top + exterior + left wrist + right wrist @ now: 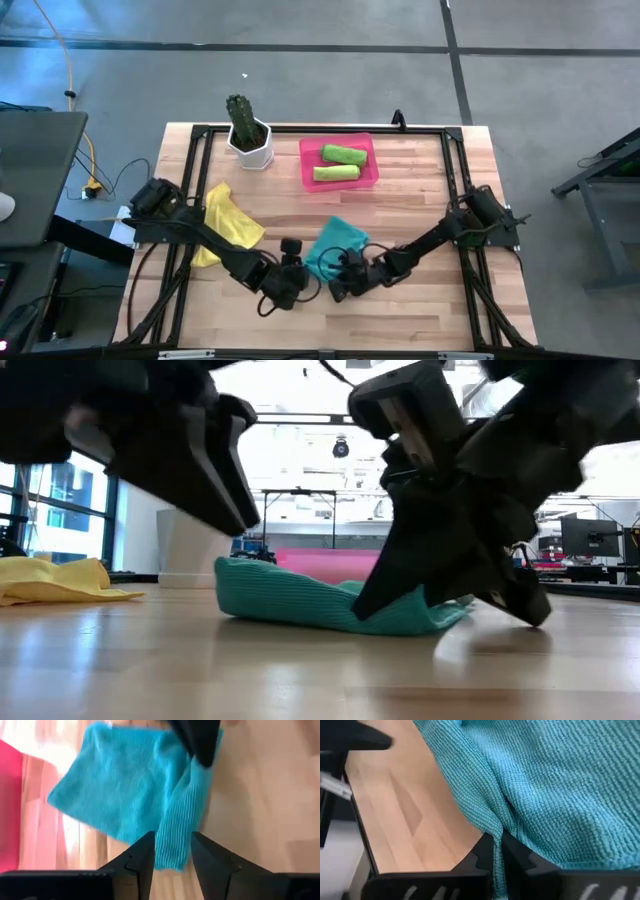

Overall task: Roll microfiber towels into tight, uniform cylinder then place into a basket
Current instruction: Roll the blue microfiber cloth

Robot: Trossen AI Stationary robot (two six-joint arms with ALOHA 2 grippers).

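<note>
Wooden table (420,300) up top holds a pink basket (308,165) with two green rolled towels (336,173) inside. Nearer the front edge than the basket lies the teal towel (336,236). Right gripper (497,851) is pinched tight on its fold; left gripper (171,856) hovers parted above the towel. Yellow towel (232,220) lies left of the basket.

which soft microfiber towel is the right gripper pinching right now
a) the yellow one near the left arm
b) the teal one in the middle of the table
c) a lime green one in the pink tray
b: the right gripper is shut on a fold of the soft teal microfiber towel, its fingers clamping the cloth's edge in the right wrist view.
</note>
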